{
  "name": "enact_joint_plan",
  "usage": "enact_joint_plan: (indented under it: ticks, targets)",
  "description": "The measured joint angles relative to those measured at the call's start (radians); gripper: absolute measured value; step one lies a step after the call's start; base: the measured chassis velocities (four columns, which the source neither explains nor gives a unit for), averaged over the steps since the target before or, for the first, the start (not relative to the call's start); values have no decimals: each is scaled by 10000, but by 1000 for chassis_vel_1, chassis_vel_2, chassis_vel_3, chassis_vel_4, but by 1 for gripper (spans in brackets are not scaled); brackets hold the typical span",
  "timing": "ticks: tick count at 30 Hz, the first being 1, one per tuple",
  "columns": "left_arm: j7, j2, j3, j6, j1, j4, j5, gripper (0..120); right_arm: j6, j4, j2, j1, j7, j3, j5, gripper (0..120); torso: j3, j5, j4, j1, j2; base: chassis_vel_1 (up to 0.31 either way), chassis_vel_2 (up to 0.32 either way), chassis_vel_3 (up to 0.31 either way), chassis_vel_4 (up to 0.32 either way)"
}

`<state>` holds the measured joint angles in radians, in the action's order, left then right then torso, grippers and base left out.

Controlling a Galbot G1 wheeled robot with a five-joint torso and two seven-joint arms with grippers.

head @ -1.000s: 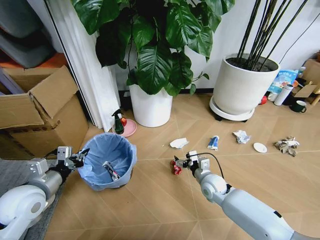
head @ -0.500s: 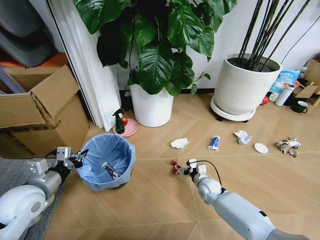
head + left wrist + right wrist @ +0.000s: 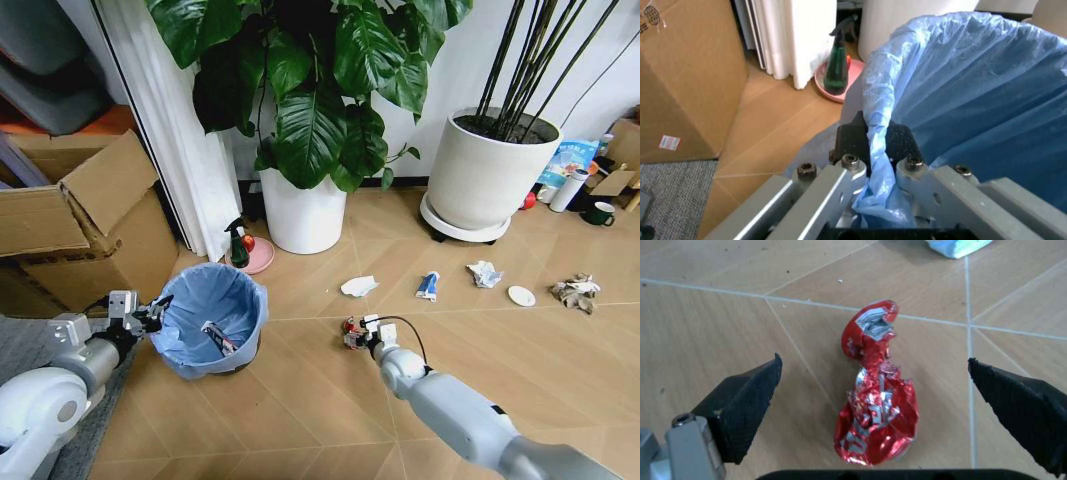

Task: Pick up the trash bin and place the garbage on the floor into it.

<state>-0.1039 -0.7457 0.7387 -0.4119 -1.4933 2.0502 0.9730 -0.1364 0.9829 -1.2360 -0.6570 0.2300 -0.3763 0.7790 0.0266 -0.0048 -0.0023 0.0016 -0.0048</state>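
You see a floor (image 3: 300, 420) of smooth wood-look planks with a light satin sheen. The red can (image 3: 875, 405) is thin crushed metal, glossy and sharply creased, its bare silvery end catching light. The right claw (image 3: 887, 400) shows matt black fingertips (image 3: 750, 402) with a fine textured grip face. The left claw (image 3: 870, 145) has brushed grey metal links with bolt heads and matt black pads. The trash bin (image 3: 205, 320) wears a thin light blue plastic liner (image 3: 973, 85), crinkled and slightly shiny. The cardboard box (image 3: 90, 225) is plain matt brown card. Both plant pots (image 3: 485, 180) look smooth, matt white. The paper ball (image 3: 484, 273) is crumpled and dull.
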Motion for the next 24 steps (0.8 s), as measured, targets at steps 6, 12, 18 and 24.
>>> enact_joint_plan:
  ticks: [6, 12, 18, 24]
  targets:
    - [25, 18, 24, 14, -5, 4, 34, 0, 0, -886, -389, 253, -82, -22, -328, 100, 0, -1, -3, 0, 0, 0, 0, 0, 0]
    - [32, 38, -7, 21, 41, -8, 45, 0, 130, -1526, -635, 395, -265, 29, -389, 88, 0, -1, -3, 0, 0, 0, 0, 0, 0]
    - [33, 39, -41, 27, 69, -23, 49, 0, 242, -1834, -767, 488, -406, 39, -426, 64, 0, -1, -2, 0, 0, 0, 0, 0, 0]
    - [35, 42, -59, 34, 76, -46, 48, 0, 264, -1834, -722, 496, -446, 49, -427, 41, 0, -1, -2, 0, 0, 0, 0, 0, 0]
